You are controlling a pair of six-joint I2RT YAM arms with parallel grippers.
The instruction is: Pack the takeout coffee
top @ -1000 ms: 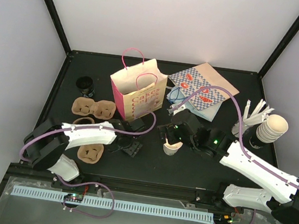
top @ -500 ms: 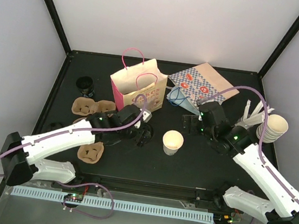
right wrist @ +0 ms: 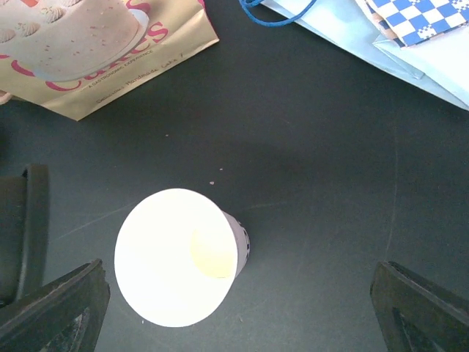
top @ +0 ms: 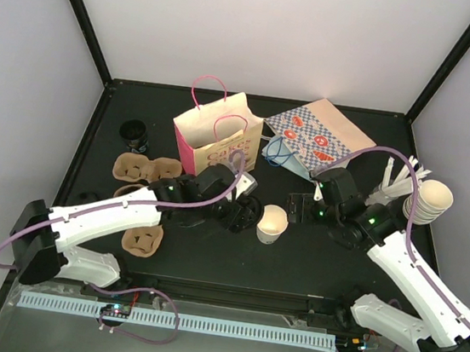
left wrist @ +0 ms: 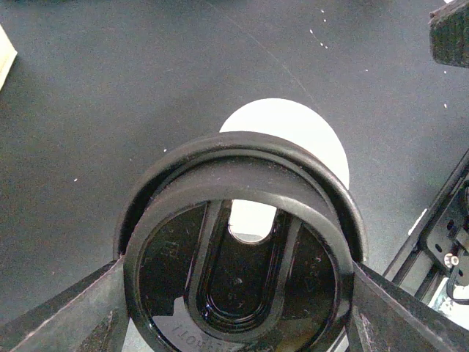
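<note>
Matte black table (top: 335, 266), white paper cup (top: 272, 223), left gripper (top: 242, 212) clasping round black lid (left wrist: 234, 282), right gripper (top: 298, 208) wide

Pink bag (top: 209, 143) w/ handles, cup stack (top: 429, 202)

l end effector (top: 242, 212) grips lid (left wrist: 234, 293), r end effector (top: 301, 208) wide open

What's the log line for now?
left gripper: jaws clamp round black plastic lid, beside small white paper cup | right gripper: jaws open, empty
</note>
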